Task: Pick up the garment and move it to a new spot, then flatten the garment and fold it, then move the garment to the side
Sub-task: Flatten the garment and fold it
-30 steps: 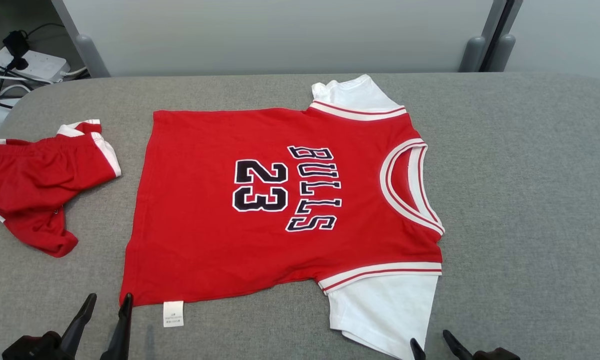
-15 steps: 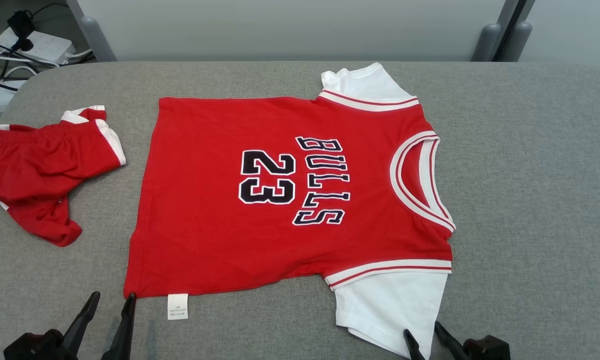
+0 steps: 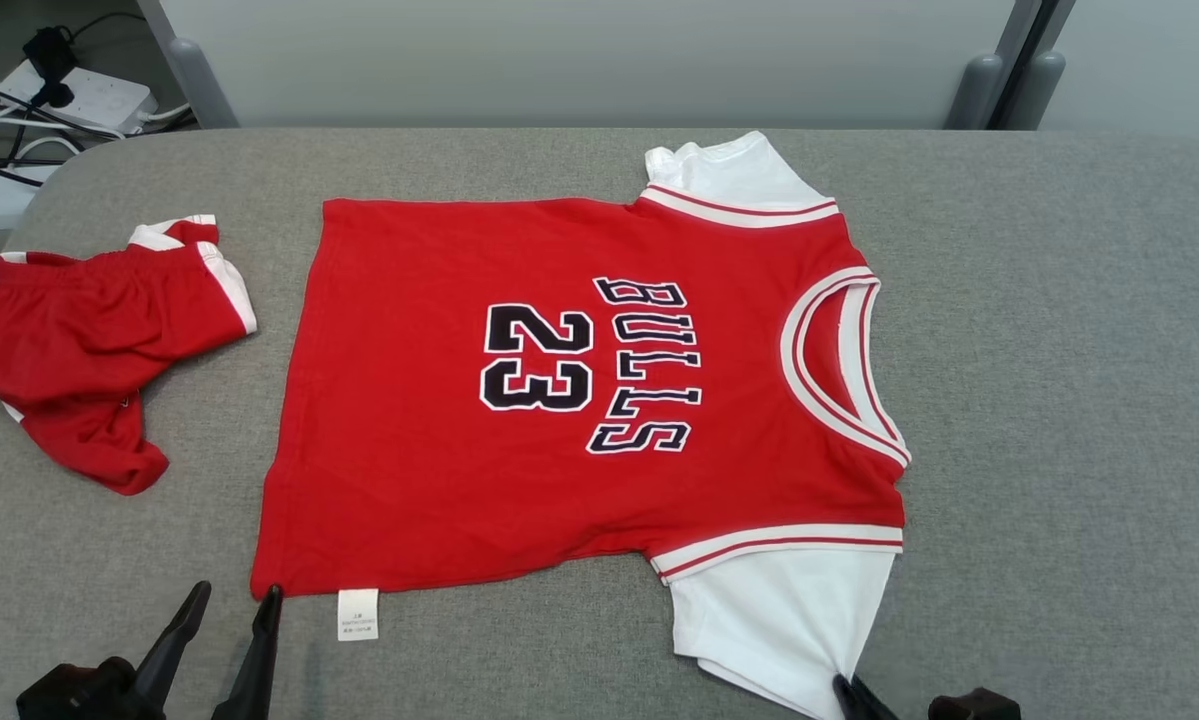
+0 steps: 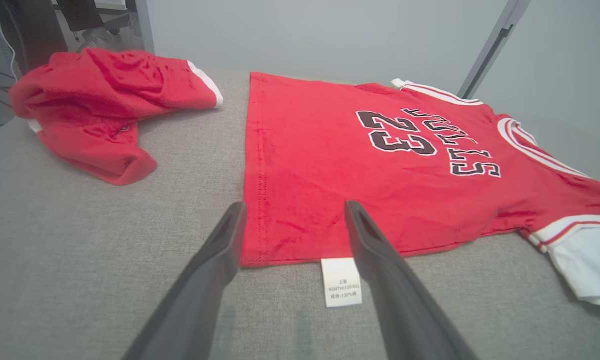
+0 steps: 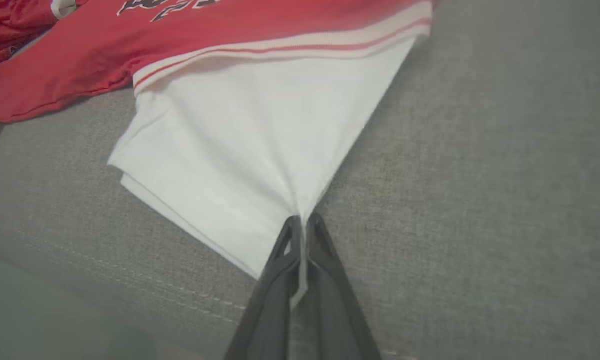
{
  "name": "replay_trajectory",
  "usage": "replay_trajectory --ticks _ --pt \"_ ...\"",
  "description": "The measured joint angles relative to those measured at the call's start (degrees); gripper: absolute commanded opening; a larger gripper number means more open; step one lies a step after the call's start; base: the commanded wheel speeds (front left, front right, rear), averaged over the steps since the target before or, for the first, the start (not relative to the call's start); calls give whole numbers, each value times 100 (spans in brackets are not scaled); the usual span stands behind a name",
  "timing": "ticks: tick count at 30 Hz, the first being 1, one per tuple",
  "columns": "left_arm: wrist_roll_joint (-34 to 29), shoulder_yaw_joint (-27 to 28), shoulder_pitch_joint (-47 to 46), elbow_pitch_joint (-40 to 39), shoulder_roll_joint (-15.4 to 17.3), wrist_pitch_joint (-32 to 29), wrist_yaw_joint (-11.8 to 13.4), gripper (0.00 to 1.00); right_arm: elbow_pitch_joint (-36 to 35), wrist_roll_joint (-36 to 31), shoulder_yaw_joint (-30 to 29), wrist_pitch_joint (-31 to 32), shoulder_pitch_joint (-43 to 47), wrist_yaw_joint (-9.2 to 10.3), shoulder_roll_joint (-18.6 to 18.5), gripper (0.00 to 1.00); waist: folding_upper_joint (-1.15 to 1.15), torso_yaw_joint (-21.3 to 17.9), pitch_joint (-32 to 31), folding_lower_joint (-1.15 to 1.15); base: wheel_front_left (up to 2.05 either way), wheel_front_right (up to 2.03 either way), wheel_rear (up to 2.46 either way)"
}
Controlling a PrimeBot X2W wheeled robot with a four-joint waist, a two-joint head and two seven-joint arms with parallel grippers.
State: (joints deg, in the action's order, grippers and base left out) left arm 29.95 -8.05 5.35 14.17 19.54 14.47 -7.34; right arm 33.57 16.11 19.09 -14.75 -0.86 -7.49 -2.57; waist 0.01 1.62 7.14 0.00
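The jersey (image 3: 579, 400) lay flat at the table's (image 3: 1059, 350) centre, neckline toward three o'clock. At five o'clock the right gripper (image 5: 300, 232) was clamped on the white sleeve (image 5: 259, 165) corner. The left gripper (image 4: 295, 205) (jaws wide, straddling the hem corner (image 4: 252, 255) at seven o'clock) held nothing, so a one-sided pull risked skewing the cloth.

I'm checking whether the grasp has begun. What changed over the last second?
The right pincer closed on the near corner of the white sleeve of the jersey, now pinched between its fingers. The left pincer stayed open at the hem; jersey and red shorts lie as before. The head view's slight shift is camera motion.
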Motion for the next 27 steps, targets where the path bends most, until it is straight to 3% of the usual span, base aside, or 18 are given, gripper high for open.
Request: replay_trajectory --ticks 8,15,25,27 --pt "1 -208 -2 19 25 0 0 100 -115 -52 -185 3 97 -11 35 0 0 -64 -20 0 0 0 0" --pt "151 -528 -227 527 215 0 0 100 -363 -256 -421 10 227 -10 24 0 0 -154 13 0 0 0 0" --pt "932 -926 -833 1311 487 0 -8 100 -728 -307 -378 11 258 -9 25 0 0 -247 249 0 0 0 0" --pt "1148 -1048 -921 1434 538 0 -9 86 -760 -320 -370 11 258 -9 24 0 0 -267 300 0 0 0 0"
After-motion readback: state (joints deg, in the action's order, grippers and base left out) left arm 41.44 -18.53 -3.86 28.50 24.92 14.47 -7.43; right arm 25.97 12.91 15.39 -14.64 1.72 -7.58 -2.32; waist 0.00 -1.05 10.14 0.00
